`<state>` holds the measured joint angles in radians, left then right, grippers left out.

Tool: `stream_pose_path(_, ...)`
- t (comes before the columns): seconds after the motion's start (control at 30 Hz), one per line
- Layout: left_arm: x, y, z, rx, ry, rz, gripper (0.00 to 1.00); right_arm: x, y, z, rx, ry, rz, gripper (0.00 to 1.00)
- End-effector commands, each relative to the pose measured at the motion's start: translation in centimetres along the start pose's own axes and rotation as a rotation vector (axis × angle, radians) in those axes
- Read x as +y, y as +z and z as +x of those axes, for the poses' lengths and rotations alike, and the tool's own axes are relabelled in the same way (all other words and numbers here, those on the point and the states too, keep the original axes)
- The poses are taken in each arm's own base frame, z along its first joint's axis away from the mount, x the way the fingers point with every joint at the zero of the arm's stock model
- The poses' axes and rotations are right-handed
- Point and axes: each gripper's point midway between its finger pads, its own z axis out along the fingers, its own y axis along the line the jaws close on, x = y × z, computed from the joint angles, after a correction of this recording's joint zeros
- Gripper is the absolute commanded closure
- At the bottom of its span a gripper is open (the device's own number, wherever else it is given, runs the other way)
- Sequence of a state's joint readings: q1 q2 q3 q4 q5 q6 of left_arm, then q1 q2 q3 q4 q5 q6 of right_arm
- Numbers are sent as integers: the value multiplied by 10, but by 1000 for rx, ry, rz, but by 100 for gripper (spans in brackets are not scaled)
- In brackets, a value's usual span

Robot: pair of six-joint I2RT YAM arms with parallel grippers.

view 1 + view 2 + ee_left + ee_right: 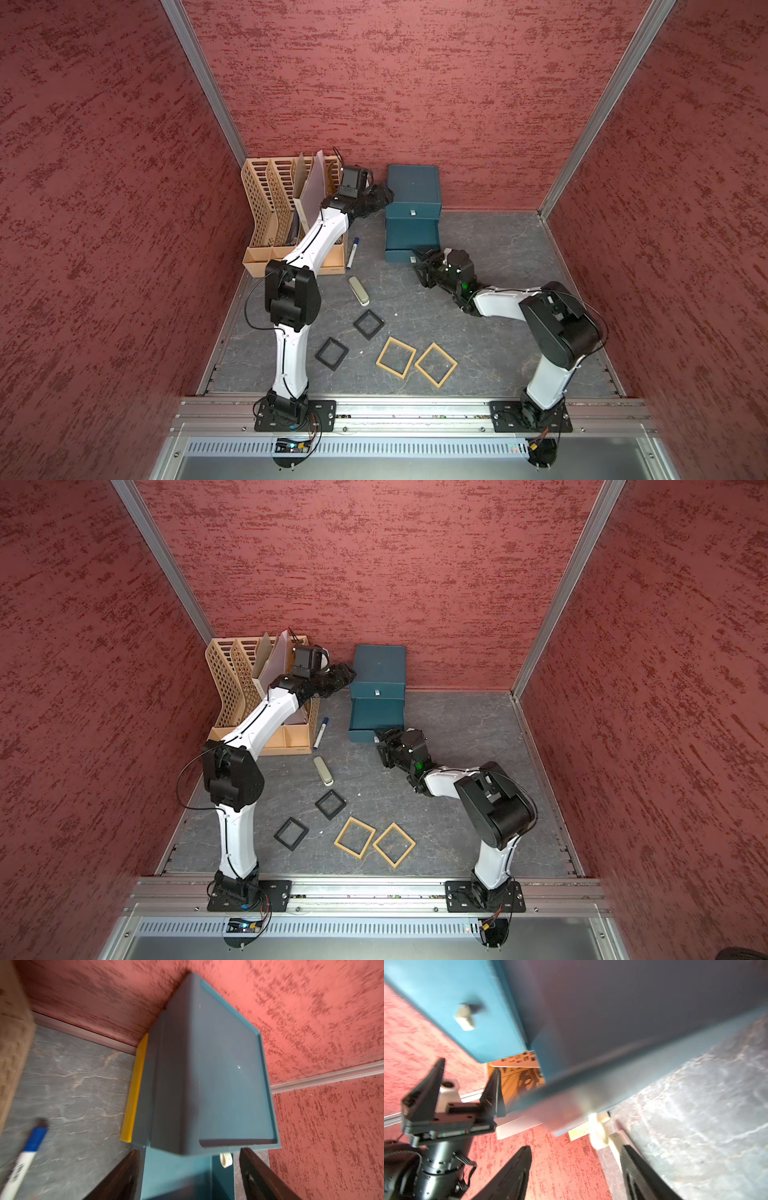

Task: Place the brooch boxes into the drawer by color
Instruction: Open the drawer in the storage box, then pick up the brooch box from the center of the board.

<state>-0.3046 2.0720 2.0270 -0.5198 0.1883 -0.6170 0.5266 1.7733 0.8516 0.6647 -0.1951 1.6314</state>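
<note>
The dark teal drawer chest (413, 187) stands at the back wall, and one lower drawer (411, 235) is pulled out toward me. My right gripper (417, 254) is open right at that drawer's front, its small pull (598, 1134) just ahead of the jaws. My left gripper (386, 194) is open beside the chest's upper left edge and holds nothing; the chest's top (228, 1074) fills the left wrist view. Two black brooch boxes (369, 324) (331, 353) and two larger tan ones (395, 357) (435, 365) lie flat on the grey floor in front.
A beige slotted file rack (282, 208) stands left of the chest, under my left arm. A blue-capped marker (352, 253) and a grey-green eraser block (358, 291) lie between rack and boxes. A yellow strip (135, 1088) lies along the chest's left foot. Red walls close in on three sides.
</note>
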Motion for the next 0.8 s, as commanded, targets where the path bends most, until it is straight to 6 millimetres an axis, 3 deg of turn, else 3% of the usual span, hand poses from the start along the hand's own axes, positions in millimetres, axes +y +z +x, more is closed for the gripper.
stream_pose_path(0.0,6,-41,-2,-54,-5,-142,22,2,-11,1,-25,-49,44,25)
stream_pose_path(0.1,23,-72,18,-63,24,-309,21,-1,-20,4,-29,-86,97,22)
stream_pose_path(0.23,41,-108,53,-47,-24,-376,20,-2,-30,5,-32,-133,120,20)
stream_pose_path(0.43,87,-152,123,37,-258,-482,20,3,-46,14,-3,-206,126,26)
stream_pose_path(0.63,111,-163,213,207,-367,-547,17,11,-76,25,36,-389,169,26)
stream_pose_path(0.77,130,-172,253,230,-403,-652,5,12,-99,27,34,-452,185,26)
